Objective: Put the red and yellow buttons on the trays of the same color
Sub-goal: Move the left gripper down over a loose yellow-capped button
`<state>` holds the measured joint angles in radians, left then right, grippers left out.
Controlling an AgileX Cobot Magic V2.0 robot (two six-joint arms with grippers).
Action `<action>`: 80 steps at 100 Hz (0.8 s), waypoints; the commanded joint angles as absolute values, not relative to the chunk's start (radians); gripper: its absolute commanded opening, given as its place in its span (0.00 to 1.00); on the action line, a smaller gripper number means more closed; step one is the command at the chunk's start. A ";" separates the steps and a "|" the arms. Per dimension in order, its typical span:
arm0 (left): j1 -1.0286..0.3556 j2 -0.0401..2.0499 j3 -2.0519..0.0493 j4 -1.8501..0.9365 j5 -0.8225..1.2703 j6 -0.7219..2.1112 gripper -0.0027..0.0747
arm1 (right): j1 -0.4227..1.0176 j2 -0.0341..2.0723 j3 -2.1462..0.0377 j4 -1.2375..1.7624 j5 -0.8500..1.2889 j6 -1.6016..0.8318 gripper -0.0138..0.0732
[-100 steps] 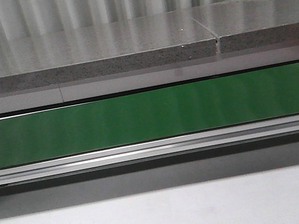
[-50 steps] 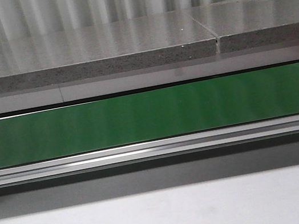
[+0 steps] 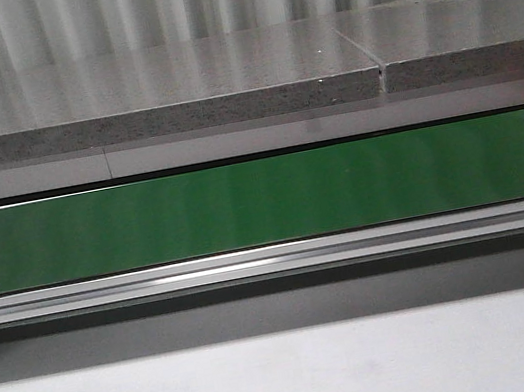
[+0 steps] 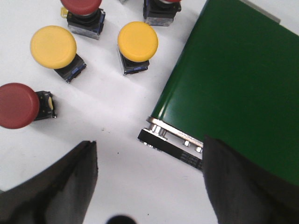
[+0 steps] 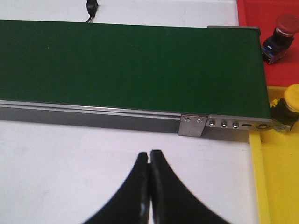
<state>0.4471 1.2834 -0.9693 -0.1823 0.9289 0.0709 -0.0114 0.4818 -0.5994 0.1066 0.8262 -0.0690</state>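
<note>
From my station I start on the left side: the left end effector hangs above the white desk with its fingers spread wide and nothing between them. Beyond its fingertips stands a cluster of buttons: a red button off to one side of the open gap, a yellow button farther out, a second yellow button almost straight ahead of the gap, and two more red-capped ones cut off at the frame edge. Each sits upright on its dark base, cap up, so the long axis runs vertically and I judge a grasp should close across the cap or body from above. The green conveyor belt runs beside that end effector, its roller end just ahead of one finger. In the front view the belt is bare. Moving right, the right end effector has its fingers pressed together, holding nothing, on the near side of the belt. Past the belt's far end I see a red button on the red tray and a yellow button on the yellow tray. The loose buttons are nearest the left arm, so I judge the next pick belongs to it.
</note>
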 commanded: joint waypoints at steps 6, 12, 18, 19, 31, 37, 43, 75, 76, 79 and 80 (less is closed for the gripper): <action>0.450 1.384 -1.073 -0.205 0.930 0.060 0.65 | -0.014 0.482 -0.623 0.105 0.766 -0.075 0.02; 0.450 1.436 -1.105 -0.205 0.953 0.060 0.65 | -0.014 0.482 -0.623 0.105 0.766 -0.075 0.02; 0.450 1.475 -1.137 -0.205 0.964 0.060 0.65 | -0.014 0.482 -0.623 0.105 0.766 -0.075 0.02; 0.450 1.484 -1.140 -0.205 0.967 0.060 0.65 | -0.014 0.482 -0.623 0.105 0.766 -0.075 0.02; 0.450 1.546 -1.192 -0.205 0.976 0.064 0.65 | -0.014 0.482 -0.623 0.105 0.766 -0.075 0.02; 0.450 1.569 -1.204 -0.213 0.976 0.066 0.65 | -0.014 0.482 -0.623 0.105 0.766 -0.075 0.02; 0.450 1.587 -1.218 -0.215 0.977 0.070 0.65 | -0.014 0.482 -0.623 0.105 0.766 -0.075 0.02; 0.450 1.704 -1.291 -0.250 0.998 0.076 0.65 | -0.014 0.482 -0.623 0.105 0.766 -0.075 0.02; 0.450 1.707 -1.293 -0.251 0.998 0.076 0.65 | -0.014 0.482 -0.623 0.105 0.766 -0.075 0.02; 0.450 1.720 -1.299 -0.253 0.998 0.076 0.65 | -0.014 0.482 -0.623 0.105 0.766 -0.075 0.02; 0.450 1.723 -1.303 -0.253 0.996 0.076 0.65 | -0.014 0.482 -0.623 0.105 0.766 -0.075 0.02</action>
